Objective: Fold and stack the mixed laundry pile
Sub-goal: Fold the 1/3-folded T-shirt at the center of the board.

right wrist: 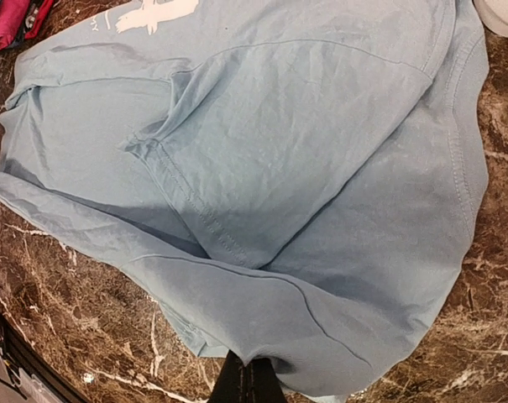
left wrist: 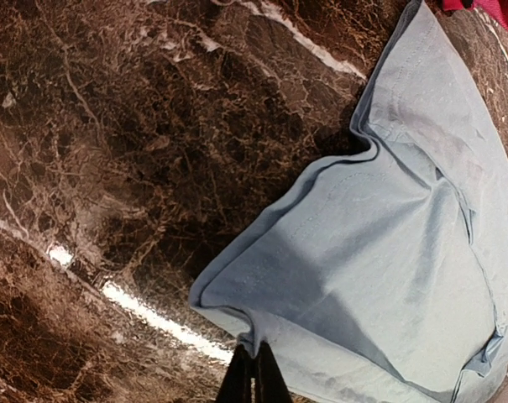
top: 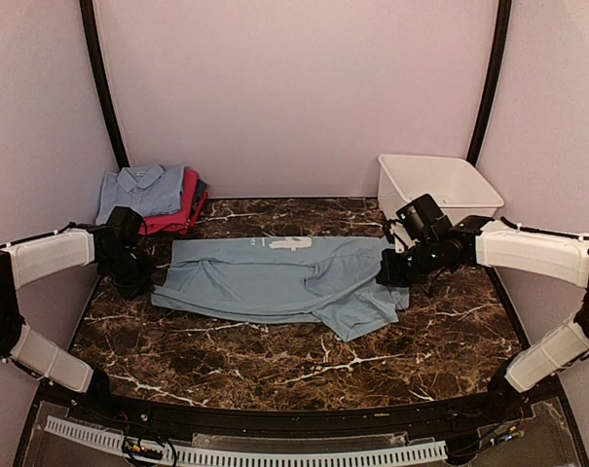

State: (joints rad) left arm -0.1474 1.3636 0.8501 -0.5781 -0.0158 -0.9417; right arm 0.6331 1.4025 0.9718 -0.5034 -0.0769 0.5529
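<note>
The left arm [top: 47, 255] and right arm [top: 533, 249] wear white shells over black joints.

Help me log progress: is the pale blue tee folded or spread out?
Partly folded: the tee lies on the table, one layer doubled over another, unevenly.

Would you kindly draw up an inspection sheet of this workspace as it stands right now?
Surface: dark marble table, glossy, with white veining.
Job's things: pale blue tee spread across the middle, partly folded, white print on its far side. Folded stack at the far left, with a blue collared shirt on top of a pink piece.
Clutter: white tub at the far right corner.
Grippers: left gripper shut, apparently pinching the tee's left edge. Right gripper shut on its right edge.
Cables: small wires at the near edge.
Surroundings: plain pale walls and two dark poles.
</note>
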